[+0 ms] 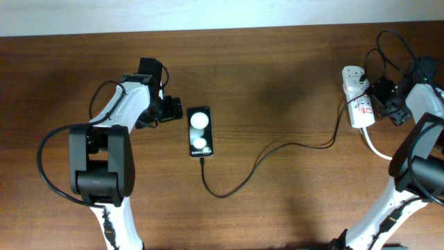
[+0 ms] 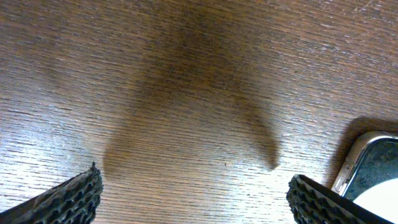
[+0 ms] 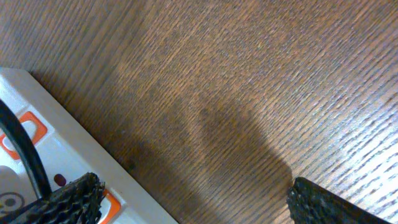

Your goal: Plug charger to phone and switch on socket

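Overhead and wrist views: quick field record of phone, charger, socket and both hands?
phone: flat on table, face up, just beside left hand
charger: cable runs from phone's near end across to socket; looks plugged in, seating too small to confirm
socket: right side of table, by right hand; switch state unreadable
left hand: open, empty, phone corner beside one finger
right hand: open, empty, one finger over socket's edge

Black phone (image 1: 200, 132), white socket (image 1: 359, 101), brown table (image 1: 277, 69)
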Controlling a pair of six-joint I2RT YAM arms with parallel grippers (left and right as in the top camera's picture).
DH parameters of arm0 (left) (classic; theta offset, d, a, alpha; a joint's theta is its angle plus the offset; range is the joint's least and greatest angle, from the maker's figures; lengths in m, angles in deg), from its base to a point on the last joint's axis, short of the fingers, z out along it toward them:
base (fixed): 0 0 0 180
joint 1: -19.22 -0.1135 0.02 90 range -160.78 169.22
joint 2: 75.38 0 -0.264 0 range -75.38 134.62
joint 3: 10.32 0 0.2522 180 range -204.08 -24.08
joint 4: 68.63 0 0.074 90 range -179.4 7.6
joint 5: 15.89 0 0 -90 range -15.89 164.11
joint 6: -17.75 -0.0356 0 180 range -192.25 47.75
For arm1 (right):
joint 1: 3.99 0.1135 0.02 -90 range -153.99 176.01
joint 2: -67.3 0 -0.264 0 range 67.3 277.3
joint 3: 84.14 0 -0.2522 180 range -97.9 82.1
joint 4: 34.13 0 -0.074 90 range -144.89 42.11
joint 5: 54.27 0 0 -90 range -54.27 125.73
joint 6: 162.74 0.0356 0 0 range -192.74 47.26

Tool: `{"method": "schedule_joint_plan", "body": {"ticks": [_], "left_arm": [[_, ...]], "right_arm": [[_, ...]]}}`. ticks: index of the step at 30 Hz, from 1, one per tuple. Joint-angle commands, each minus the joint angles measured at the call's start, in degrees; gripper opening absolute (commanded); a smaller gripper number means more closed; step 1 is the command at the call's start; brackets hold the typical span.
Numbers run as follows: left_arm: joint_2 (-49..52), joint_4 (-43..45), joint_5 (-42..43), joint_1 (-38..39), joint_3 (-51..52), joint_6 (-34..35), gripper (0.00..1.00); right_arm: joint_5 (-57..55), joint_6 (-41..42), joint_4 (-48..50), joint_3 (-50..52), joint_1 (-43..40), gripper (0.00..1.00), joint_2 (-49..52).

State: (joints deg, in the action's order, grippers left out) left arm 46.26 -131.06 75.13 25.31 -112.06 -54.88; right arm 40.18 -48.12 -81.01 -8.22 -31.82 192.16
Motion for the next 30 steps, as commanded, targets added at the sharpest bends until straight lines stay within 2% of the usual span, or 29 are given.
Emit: {"method": "schedule_joint_plan", "body": {"ticks": [1,6,30], "left_arm": [[0.39,-0.04,-0.39,0.13,-0.98,-0.24,0.99],[0.39,-0.04,-0.39,0.13,-0.98,-0.24,0.99],[0.39,-0.04,-0.39,0.13,-0.98,-0.24,0.99]], "right_arm": [[4.26,-0.17,-0.68,0.44,1.25,0.99,2.71],[5.86,-0.24,-4.09,0.55,1.86,0.99,2.73],[5.46,-1.92,-8.13,1.31,4.00,0.99,2.86]]}}
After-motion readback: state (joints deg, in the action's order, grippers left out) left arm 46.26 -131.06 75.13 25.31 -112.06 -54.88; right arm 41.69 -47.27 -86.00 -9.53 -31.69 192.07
